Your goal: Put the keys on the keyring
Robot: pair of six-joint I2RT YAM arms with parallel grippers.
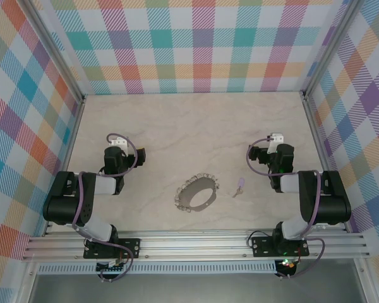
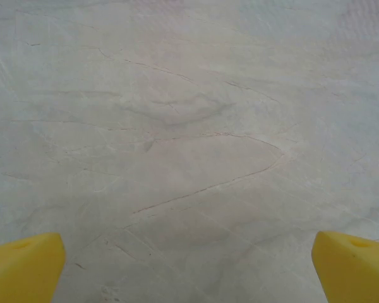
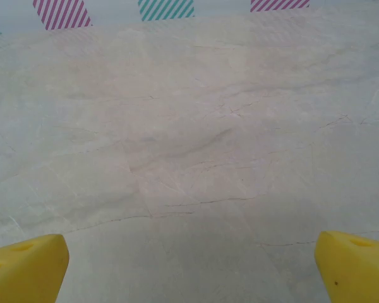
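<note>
Marble table, key near right gripper

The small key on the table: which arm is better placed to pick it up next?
Right, probably. The key lies just right of the ring, nearer the right gripper than the left gripper. Both grippers are open and empty.

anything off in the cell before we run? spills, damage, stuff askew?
Nothing stands out. The keyring lies flat near the middle of the table, with the key just to its right, apart from it. The left claw and the right claw are open over bare tabletop, holding nothing. No spill or damage is visible.
</note>
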